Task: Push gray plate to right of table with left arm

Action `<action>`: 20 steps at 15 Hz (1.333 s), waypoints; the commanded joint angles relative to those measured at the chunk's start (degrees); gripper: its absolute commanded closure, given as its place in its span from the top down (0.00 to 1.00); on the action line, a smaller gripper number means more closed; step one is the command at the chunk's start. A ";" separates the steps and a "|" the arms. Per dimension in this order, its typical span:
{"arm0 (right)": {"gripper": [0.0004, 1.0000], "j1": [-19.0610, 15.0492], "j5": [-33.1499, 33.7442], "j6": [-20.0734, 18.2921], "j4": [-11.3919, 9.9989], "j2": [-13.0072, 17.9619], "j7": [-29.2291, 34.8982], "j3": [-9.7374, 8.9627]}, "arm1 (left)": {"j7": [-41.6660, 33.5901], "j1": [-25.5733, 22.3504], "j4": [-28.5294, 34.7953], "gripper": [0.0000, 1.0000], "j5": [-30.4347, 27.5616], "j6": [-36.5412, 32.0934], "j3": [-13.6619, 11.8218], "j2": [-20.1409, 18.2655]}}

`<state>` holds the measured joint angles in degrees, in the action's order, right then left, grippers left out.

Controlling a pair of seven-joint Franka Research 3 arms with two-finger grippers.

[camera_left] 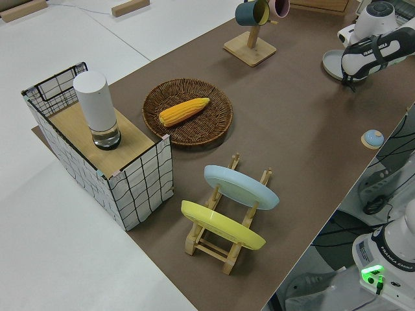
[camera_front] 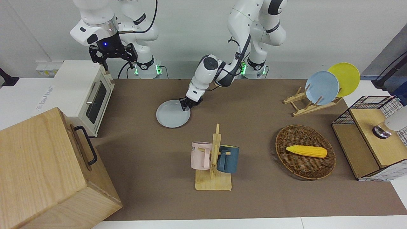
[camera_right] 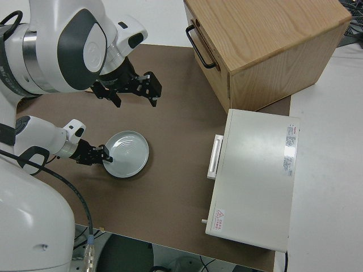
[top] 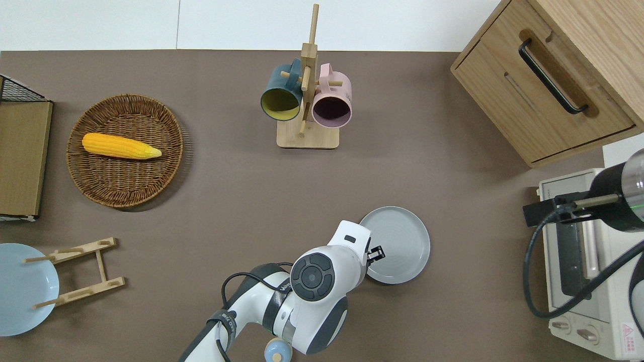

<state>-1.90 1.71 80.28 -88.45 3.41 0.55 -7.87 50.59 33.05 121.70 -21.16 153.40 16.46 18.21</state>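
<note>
The gray plate lies flat on the brown table, nearer to the robots than the mug rack; it also shows in the overhead view and the right side view. My left gripper is down at the plate's rim on the side toward the left arm's end, touching it; it also shows in the overhead view and the right side view. My right gripper is open and empty, and its arm is parked.
A white toaster oven and a pale wooden box stand at the right arm's end. A mug rack stands mid-table. A basket with corn and a rack with two plates are toward the left arm's end.
</note>
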 commanded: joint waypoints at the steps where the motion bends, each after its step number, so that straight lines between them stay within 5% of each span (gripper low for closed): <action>1: 1.00 -1.35 0.57 -0.83 0.03 0.55 -0.46 -1.09 | 5.03 1.22 -0.85 0.99 4.79 0.50 -0.73 1.22; 11: 1.00 -1.35 0.48 -0.83 0.03 0.55 -0.46 -1.09 | 2.77 -5.52 -1.73 1.00 20.70 -15.58 -2.05 -5.11; 14: 1.00 -1.35 0.57 -0.83 0.03 0.55 -0.46 -1.09 | -5.30 -11.85 -1.73 1.00 21.77 -19.09 -1.96 -6.78; 20: 1.00 -1.35 0.57 -0.83 0.03 0.55 -0.46 -1.09 | -26.92 -27.41 -1.82 1.00 20.98 -32.36 -2.05 -16.70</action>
<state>-1.90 1.71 80.28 -88.45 3.41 0.55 -7.87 32.38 11.91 119.09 -0.73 127.36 13.88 7.95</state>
